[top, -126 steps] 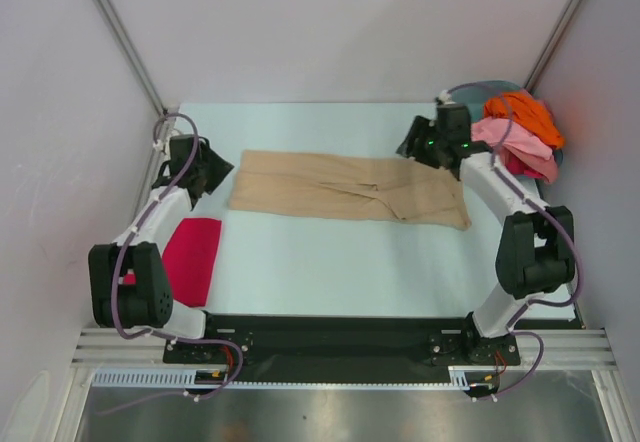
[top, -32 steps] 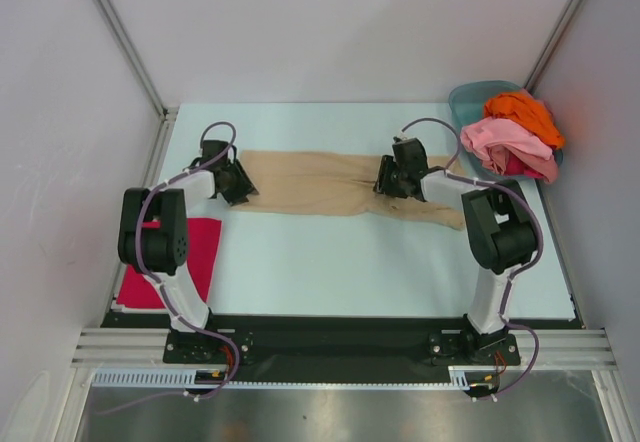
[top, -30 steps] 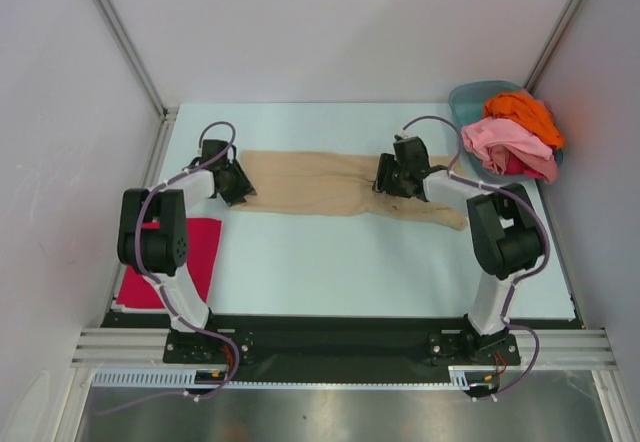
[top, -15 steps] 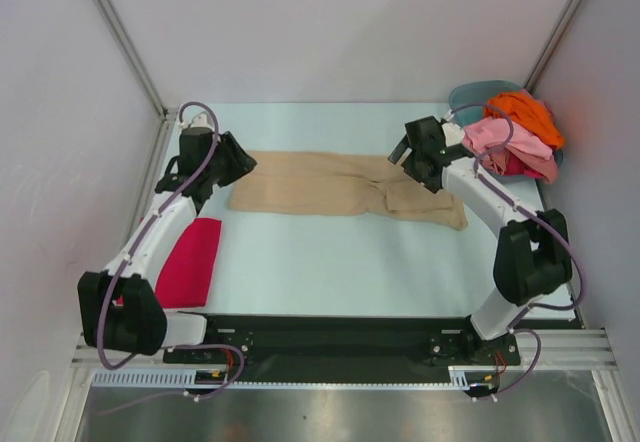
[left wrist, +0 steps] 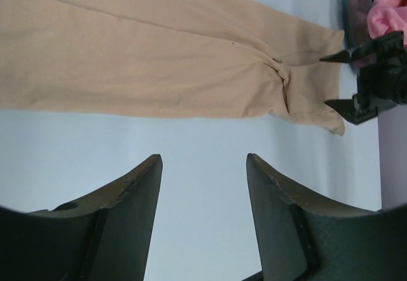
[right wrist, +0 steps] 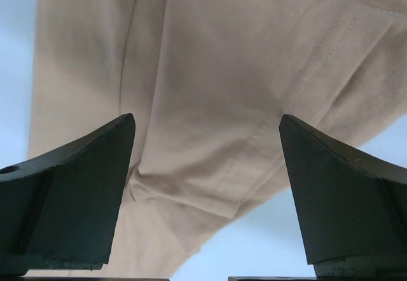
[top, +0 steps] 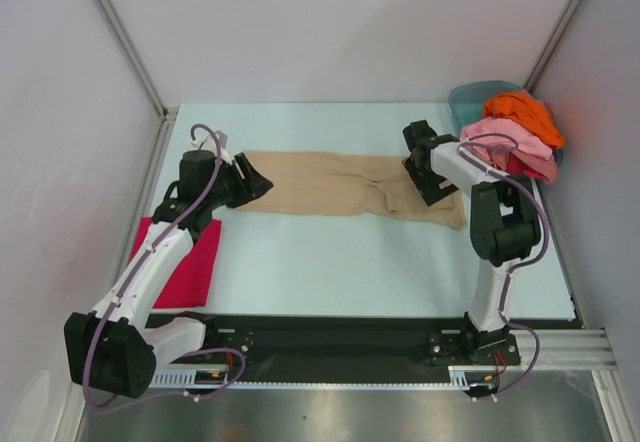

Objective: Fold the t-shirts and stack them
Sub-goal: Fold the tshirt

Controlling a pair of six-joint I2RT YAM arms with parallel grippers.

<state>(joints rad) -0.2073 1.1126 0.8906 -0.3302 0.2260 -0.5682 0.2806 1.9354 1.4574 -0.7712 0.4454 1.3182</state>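
Tan trousers lie mid-table as a long folded strip. Left gripper (top: pixel 252 182) by its left end, jaws apart, empty. Right gripper (top: pixel 428 177) over right end, spread wide, empty. Step, likely: between folds. Next: pinch one end cleanly, fold crosswise

Top cam: high at near edge, looks down on whole table (top: pixel 330 262). Left wrist: raised, faces right along tan trousers (left wrist: pixel 159 65). Right wrist: close above same trousers, facing down
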